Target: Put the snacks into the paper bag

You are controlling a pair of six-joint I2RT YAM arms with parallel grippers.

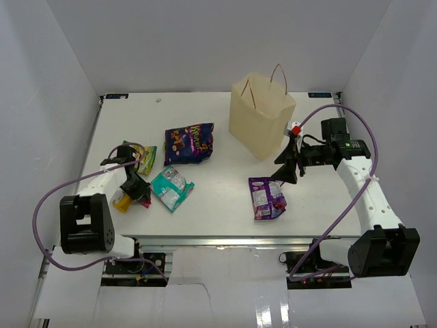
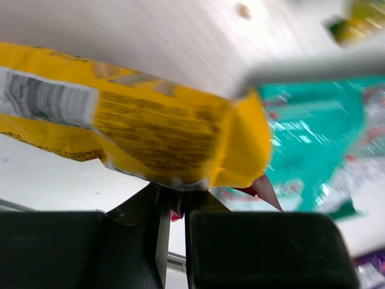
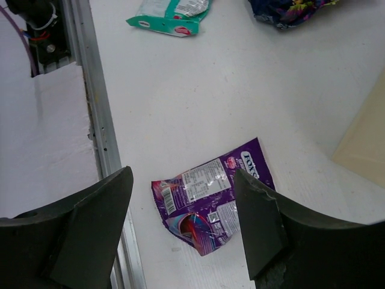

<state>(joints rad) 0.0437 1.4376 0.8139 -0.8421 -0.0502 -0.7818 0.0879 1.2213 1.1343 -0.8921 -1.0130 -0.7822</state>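
The tan paper bag (image 1: 263,116) stands upright at the back centre; its edge shows in the right wrist view (image 3: 367,144). My left gripper (image 1: 134,189) (image 2: 174,205) is shut on a yellow-and-red snack packet (image 1: 123,201) (image 2: 150,132) just above the table. A teal packet (image 1: 171,188) (image 2: 313,138) lies right of it, and a green-yellow packet (image 1: 142,158) behind it. My right gripper (image 1: 290,174) (image 3: 183,180) is open, hovering above a small purple packet (image 1: 267,197) (image 3: 210,201). A larger dark purple packet (image 1: 190,142) lies left of the bag. The brown candy is not visible.
White walls enclose the table on three sides. A metal rail (image 3: 99,132) runs along the table's near edge (image 1: 225,239). Purple cables (image 1: 355,113) loop from both arms.
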